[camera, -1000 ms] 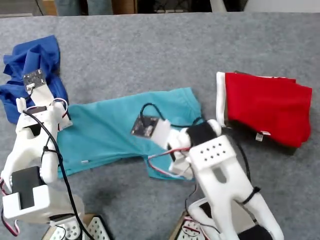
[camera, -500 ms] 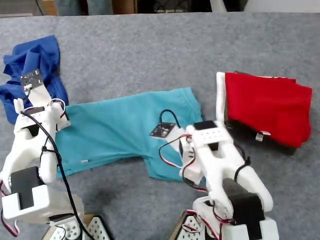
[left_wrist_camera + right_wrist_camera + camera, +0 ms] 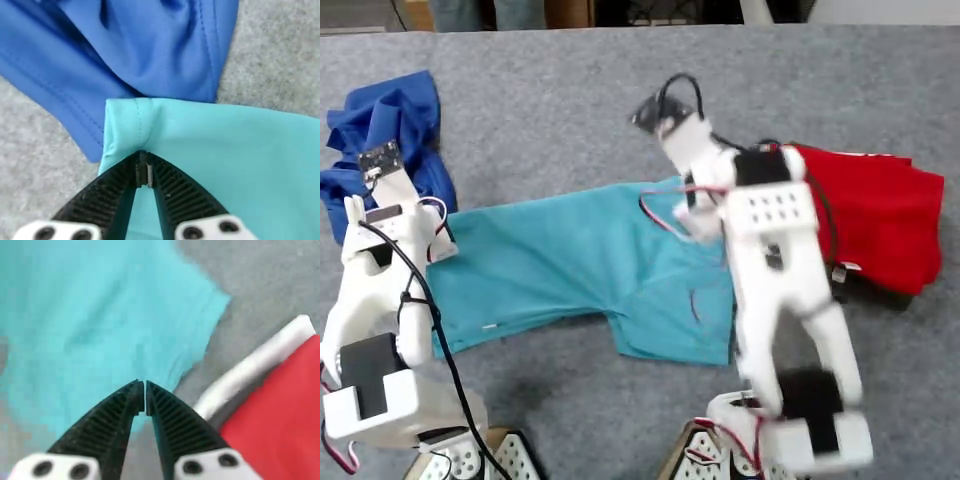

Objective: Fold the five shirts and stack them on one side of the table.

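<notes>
Swinging up from the near hem of the teal shirt (image 3: 570, 260), the right gripper (image 3: 145, 390) now hangs over that shirt's far corner, jaws pressed together on nothing. Just beside its tips lie the folded white shirt (image 3: 255, 365) and red shirt (image 3: 860, 210). A small white tag (image 3: 840, 270) on that stack is too small to read. The left gripper (image 3: 144, 172) pinches the teal shirt's folded edge. The crumpled blue shirt (image 3: 150, 50) touches that edge just beyond the tips, on the grey table (image 3: 570, 100).
</notes>
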Controlling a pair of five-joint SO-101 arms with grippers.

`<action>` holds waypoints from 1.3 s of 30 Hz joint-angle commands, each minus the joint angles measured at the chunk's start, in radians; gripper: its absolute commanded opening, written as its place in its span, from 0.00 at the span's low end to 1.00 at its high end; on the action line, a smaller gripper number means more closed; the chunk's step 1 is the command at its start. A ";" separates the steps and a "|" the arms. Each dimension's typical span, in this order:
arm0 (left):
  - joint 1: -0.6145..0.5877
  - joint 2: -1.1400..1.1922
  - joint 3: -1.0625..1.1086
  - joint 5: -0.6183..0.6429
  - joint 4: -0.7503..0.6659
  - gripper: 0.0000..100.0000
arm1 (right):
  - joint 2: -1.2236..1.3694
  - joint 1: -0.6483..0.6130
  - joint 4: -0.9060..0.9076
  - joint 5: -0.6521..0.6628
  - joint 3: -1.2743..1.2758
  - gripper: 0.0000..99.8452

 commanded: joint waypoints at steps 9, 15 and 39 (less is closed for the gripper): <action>-0.015 -0.008 -0.044 0.009 0.009 0.03 | 0.763 0.112 -0.328 -0.173 -0.466 0.01; -0.015 -0.015 -0.047 0.000 0.009 0.03 | 0.909 0.106 0.123 -0.164 -0.901 0.01; -0.018 -0.342 0.183 -0.002 -0.069 0.03 | -0.165 -0.089 0.281 0.491 0.200 0.21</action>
